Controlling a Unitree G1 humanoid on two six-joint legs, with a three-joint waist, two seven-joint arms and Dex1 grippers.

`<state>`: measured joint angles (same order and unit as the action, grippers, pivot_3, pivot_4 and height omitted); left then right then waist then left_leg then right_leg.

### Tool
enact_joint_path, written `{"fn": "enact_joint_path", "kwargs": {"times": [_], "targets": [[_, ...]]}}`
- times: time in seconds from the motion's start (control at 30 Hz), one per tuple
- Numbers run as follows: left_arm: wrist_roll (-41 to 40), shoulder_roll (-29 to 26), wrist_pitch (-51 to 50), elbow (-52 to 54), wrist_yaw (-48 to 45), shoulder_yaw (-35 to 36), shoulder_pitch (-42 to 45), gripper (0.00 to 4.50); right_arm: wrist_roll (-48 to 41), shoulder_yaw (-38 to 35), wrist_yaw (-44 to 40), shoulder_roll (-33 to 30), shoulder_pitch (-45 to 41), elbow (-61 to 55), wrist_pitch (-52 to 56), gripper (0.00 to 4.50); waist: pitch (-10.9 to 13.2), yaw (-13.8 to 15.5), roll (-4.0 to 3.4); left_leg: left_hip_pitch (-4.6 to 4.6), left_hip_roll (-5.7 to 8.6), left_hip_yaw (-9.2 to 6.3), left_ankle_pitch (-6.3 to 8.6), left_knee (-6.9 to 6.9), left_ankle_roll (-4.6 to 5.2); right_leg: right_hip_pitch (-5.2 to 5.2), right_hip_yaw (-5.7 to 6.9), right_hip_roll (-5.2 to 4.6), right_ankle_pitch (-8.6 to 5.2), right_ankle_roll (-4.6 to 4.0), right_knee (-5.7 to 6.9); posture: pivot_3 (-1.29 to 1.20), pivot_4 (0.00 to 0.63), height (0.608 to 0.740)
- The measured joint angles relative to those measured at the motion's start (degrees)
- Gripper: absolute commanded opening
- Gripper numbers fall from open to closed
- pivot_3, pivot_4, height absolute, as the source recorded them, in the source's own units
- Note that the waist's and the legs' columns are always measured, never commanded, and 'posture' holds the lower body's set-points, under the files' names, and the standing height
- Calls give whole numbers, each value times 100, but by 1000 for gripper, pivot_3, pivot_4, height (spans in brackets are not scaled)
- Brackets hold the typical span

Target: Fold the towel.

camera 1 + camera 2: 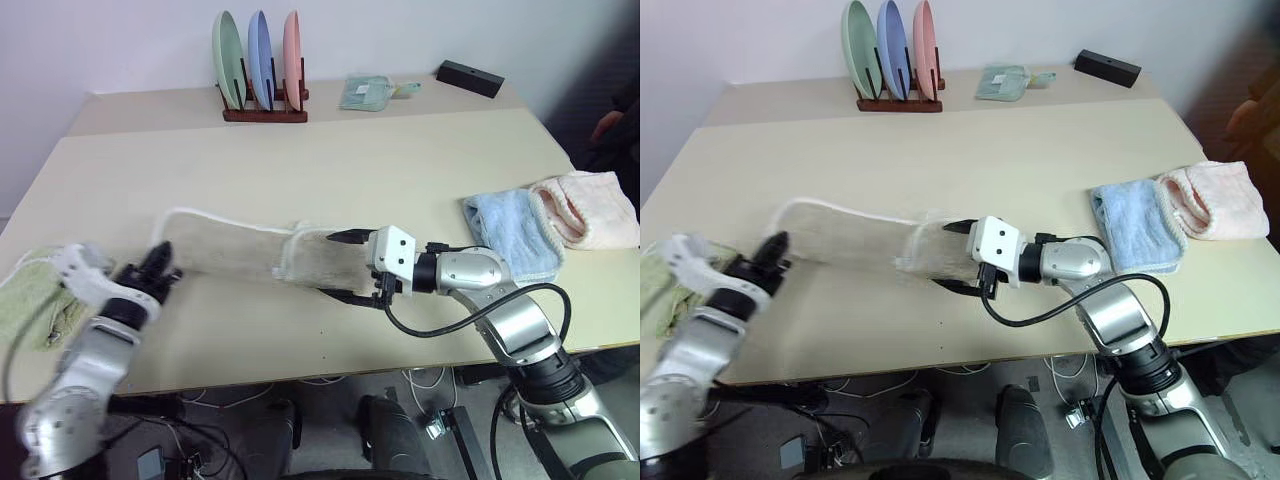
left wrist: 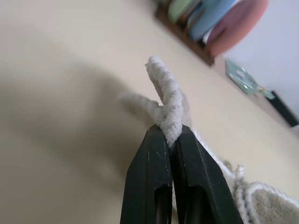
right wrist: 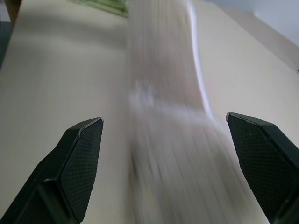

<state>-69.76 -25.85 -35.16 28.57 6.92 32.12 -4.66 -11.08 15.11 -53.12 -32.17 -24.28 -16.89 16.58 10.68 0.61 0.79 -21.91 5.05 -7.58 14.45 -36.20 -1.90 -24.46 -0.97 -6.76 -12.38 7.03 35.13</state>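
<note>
The beige towel (image 1: 235,255) with white corded edging is stretched into a long band across the near part of the table (image 1: 330,170). My left gripper (image 1: 155,268) is at the band's left end. In the left wrist view this gripper (image 2: 170,135) is shut on the towel's white cord (image 2: 168,100). At the band's right end my right gripper (image 1: 342,267) points left and stands open. Its two fingers straddle the towel (image 3: 163,93), one on each side, well apart from the cloth.
A rack of green, blue and pink plates (image 1: 262,75) stands at the back. A black box (image 1: 470,78) and a small green dustpan (image 1: 365,92) lie beside it. Folded light blue (image 1: 512,232) and pink (image 1: 590,210) towels lie right, a pale green one (image 1: 25,300) left.
</note>
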Motion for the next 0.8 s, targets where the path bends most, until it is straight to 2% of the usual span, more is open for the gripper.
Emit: {"fn": "enact_joint_path", "kwargs": {"times": [0.1, 0.2, 0.3, 0.4, 0.57, 0.8], "targets": [[80, -395, -39, 85, -418, -21, 52, 31, 21, 0, 20, 6, -3, 56, -3, 4333, 2, 29, 11, -7, 1, -3, 0, -8, 0, 4, 5, 0, 0, 0, -1, 0, 150, 738], [304, -828, -152, 346, -906, -490, 305, 31, 37, -2, 63, 16, -14, 167, -5, 4333, 2, 20, 15, -9, 3, -1, 0, -9, 0, 4, 4, -2, 0, -1, -1, 0, 150, 738], [783, -1210, -300, 664, -1492, -1385, 506, 31, 88, -3, 95, 16, -16, 242, -29, 4333, 2, -2, 15, -8, 4, 4, 0, -1, 0, 1, 3, 0, 1, 0, -3, 0, 150, 738], [1623, -1533, -350, 752, -2143, -2555, 812, 31, 133, -13, 117, 7, 9, 277, -42, 4333, 3, -19, 13, -7, 7, 8, 0, 3, 0, -3, 3, 3, 2, 0, -3, 0, 150, 738], [2686, -1281, -354, 355, -2665, -3872, 1460, 31, 181, -33, 188, -14, 112, 283, -59, 4333, 3, -12, 13, -8, 6, 7, 0, 2, 0, -3, 3, 3, 7, 10, -3, 0, 150, 738], [3350, -846, -318, -77, -3206, -4442, 1607, 31, 211, -104, 304, -55, 293, 248, -58, 4333, 3, -5, 14, -11, 3, 1, 0, 1, 1, -4, 4, 2, 11, 19, -4, 0, 150, 738]]}}
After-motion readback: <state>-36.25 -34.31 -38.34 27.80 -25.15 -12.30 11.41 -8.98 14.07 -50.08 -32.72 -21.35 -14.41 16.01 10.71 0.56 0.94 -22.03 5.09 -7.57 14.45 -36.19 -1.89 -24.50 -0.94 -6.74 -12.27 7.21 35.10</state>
